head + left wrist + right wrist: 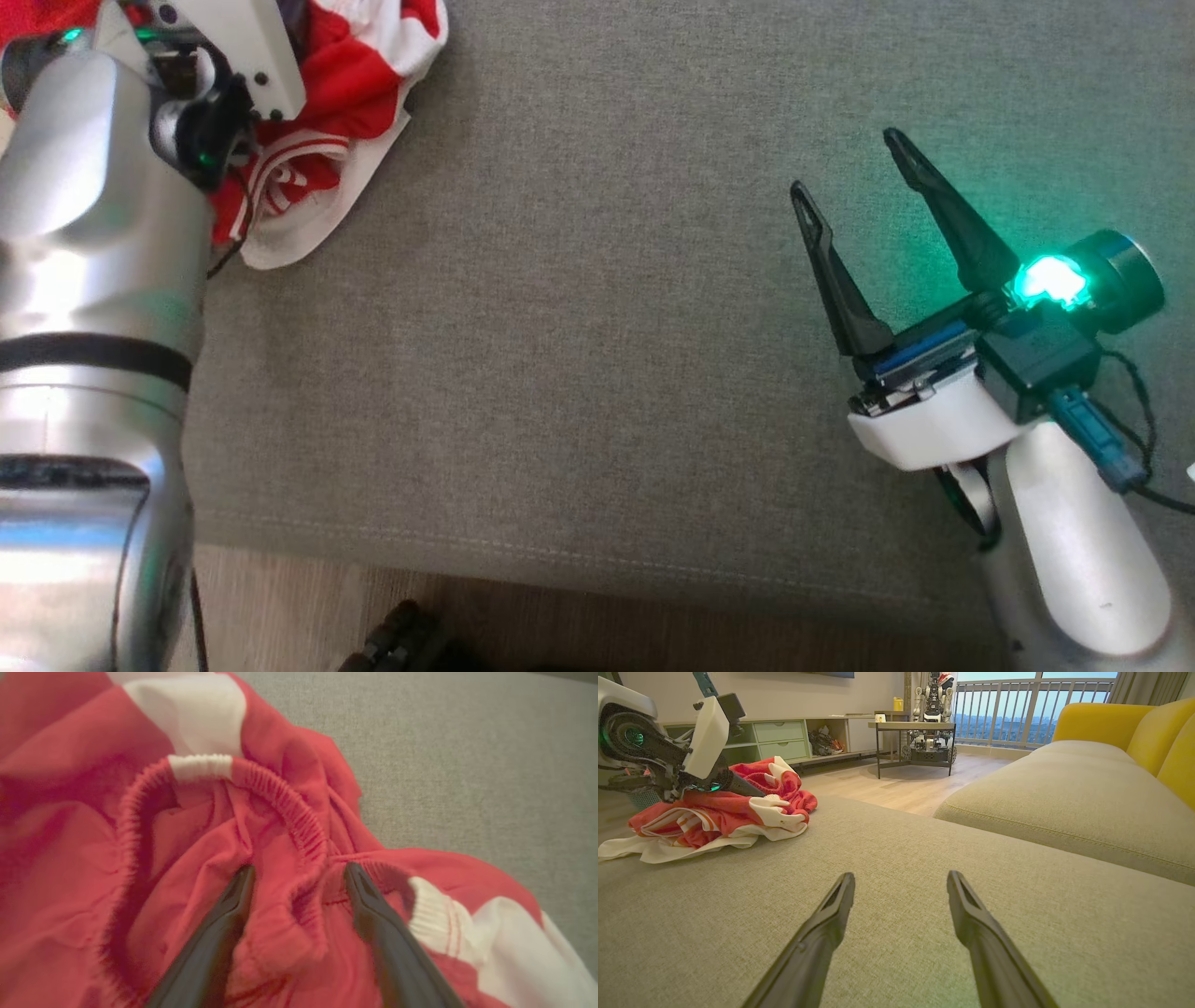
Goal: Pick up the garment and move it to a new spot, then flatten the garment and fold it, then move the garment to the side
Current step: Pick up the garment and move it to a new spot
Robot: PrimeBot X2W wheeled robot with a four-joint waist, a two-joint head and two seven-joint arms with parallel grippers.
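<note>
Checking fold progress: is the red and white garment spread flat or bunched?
Bunched: the garment lies in a crumpled heap, waistband gathered, on the grey cushion.

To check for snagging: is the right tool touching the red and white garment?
Apart. The head view shows the right tool open over bare grey cushion, with a wide stretch of cushion between it and the garment.
</note>
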